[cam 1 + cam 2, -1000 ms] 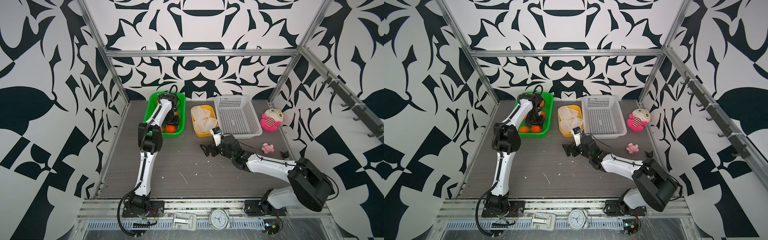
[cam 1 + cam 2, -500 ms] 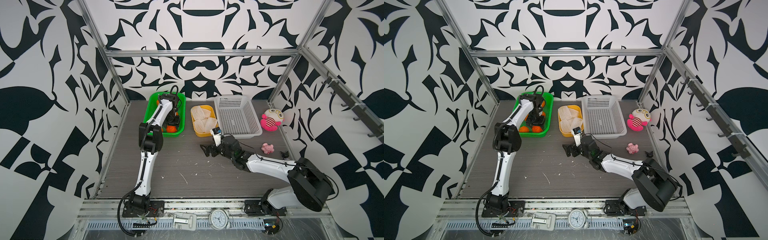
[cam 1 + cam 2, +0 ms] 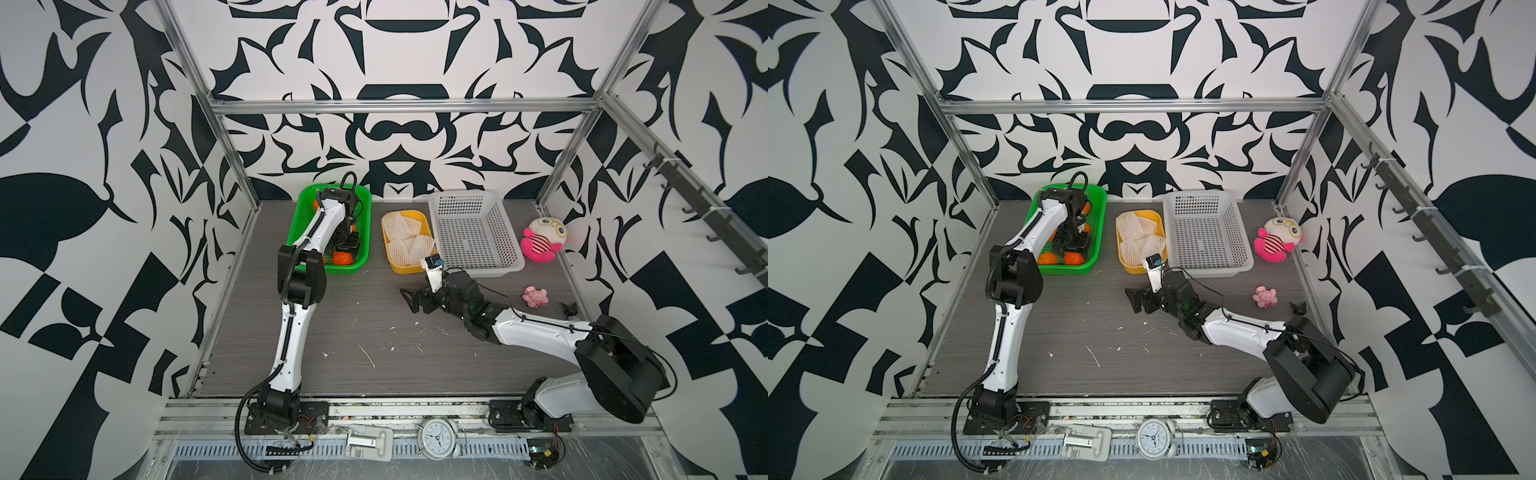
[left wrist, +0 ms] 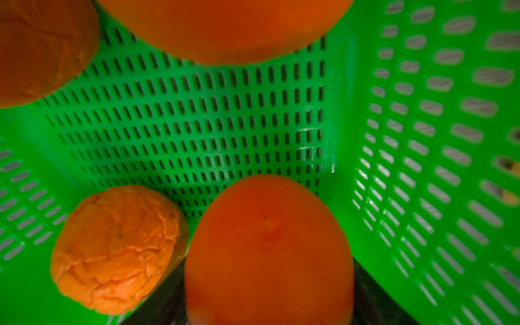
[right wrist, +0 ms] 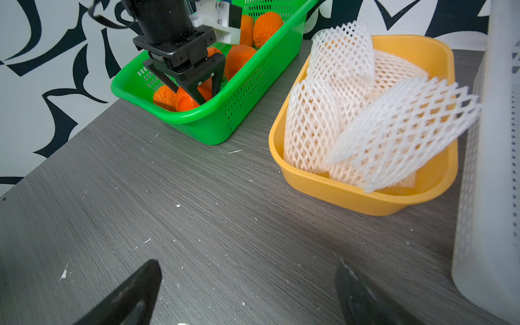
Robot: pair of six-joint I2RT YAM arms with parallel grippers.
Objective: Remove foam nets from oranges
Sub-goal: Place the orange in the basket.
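left arm is stretched to 11 o'clock, left gripper held inside green basket; jaws are set apart astride one orange, clamped or not cannot be told
right arm is laid low over table, right gripper spread wide, empty, aimed at 9 o'clock
bare oranges are seen in green basket, partly hidden by left arm
foam nets are piled in yellow tray at 12; white basket at 1, plush toy at 2

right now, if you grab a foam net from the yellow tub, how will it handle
The foam nets probably flop: thin open mesh, curled in the yellow tub. Mostly holes, so likely light. Overlapping lattices may snag a neighbour.
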